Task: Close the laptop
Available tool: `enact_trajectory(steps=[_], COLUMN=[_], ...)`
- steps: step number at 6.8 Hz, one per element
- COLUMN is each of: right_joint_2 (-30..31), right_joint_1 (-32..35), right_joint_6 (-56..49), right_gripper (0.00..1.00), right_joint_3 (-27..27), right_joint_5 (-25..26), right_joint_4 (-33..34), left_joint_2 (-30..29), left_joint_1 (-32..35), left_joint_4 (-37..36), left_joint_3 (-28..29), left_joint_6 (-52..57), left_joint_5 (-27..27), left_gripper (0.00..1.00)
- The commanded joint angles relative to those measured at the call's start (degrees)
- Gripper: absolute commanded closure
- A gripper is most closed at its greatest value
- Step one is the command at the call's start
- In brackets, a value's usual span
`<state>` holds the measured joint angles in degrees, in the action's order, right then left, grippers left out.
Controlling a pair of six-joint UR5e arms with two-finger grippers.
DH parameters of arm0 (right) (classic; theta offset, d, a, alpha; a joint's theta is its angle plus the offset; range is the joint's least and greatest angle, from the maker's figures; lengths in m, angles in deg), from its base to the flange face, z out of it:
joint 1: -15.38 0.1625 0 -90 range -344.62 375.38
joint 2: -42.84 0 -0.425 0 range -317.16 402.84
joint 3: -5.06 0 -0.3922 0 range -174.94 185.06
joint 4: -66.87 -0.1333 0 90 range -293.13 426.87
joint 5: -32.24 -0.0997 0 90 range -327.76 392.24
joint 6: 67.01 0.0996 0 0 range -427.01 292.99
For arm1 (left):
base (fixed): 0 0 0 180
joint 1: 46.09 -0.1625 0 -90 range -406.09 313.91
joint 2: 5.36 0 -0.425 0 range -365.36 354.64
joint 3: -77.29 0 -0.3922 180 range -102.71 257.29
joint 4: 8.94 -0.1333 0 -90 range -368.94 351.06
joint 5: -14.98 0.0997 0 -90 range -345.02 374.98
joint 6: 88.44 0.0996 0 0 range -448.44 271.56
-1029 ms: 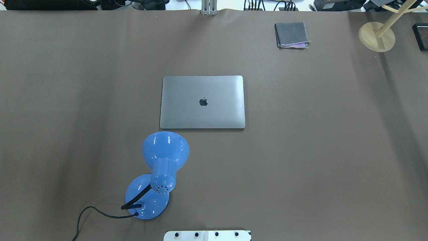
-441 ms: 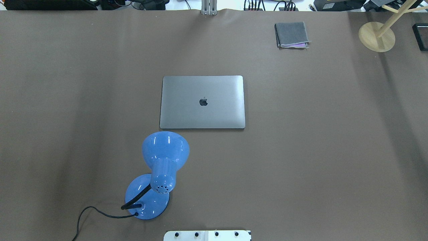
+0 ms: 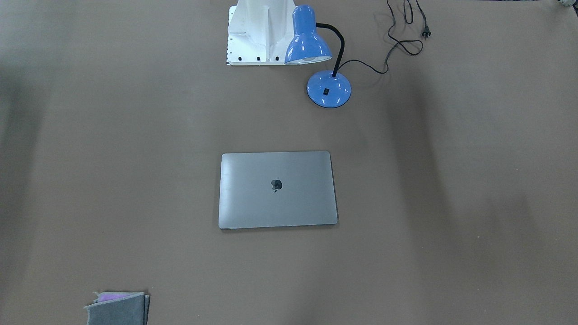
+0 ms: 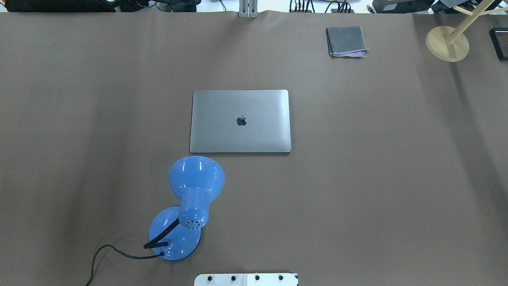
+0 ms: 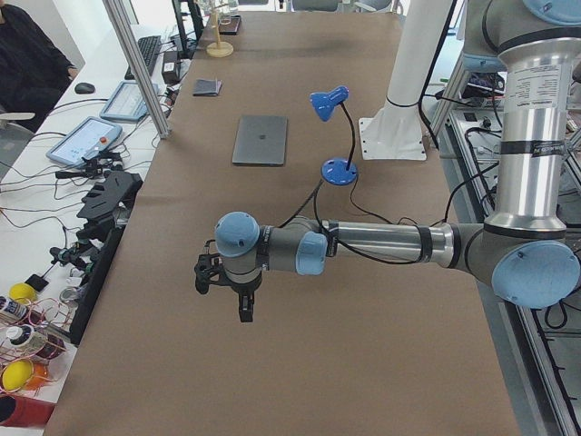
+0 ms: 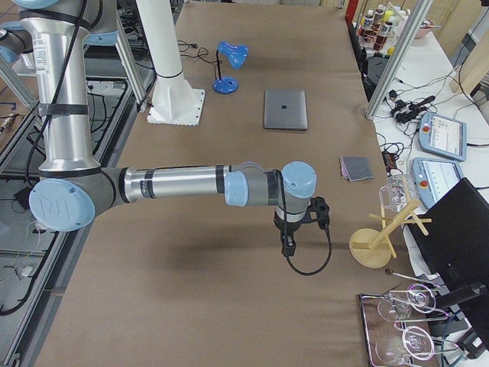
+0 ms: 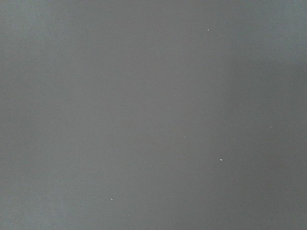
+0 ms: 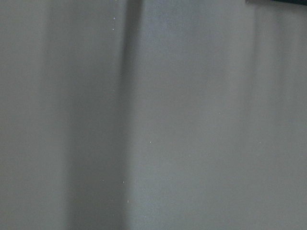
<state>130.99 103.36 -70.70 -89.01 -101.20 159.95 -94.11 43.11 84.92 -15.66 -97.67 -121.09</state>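
One laptop (image 4: 240,121): laid shut mid-table, a blue lamp (image 4: 194,206) near it.
Left gripper (image 5: 244,309): held above the table (image 4: 377,178); whether its fingers are apart cannot be told.
Right gripper (image 6: 289,246): the same.

Left claw (image 5: 243,304), right claw (image 6: 291,243): opening unreadable. Pouch (image 3: 118,310) cut off.

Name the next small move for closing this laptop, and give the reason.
Likely none on the lid: the laptop already lies shut, its lid down flat. The left gripper and right gripper hang over bare table at opposite ends, far from it. I would simply halt the arms and call the task done.
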Motion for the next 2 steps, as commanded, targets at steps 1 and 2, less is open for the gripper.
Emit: enact_trajectory(steps=[1,2], right_joint_2=[-0.1,-0.2], right_joint_1=[0.0,0.0], right_joint_6=[0.0,0.0], right_gripper=[0.00,0.00], right_joint_3=[-0.1,-0.1], right_joint_5=[0.0,0.0], right_joint_4=[0.0,0.0], left_joint_2=[0.0,0.0], left_joint_1=[0.0,0.3], left_joint_4=[0.0,0.0], left_joint_3=[0.0,-0.1], left_joint_6=[0.1,0.1], left_joint_5=[0.0,0.0], left_gripper=[0.02,0.02])
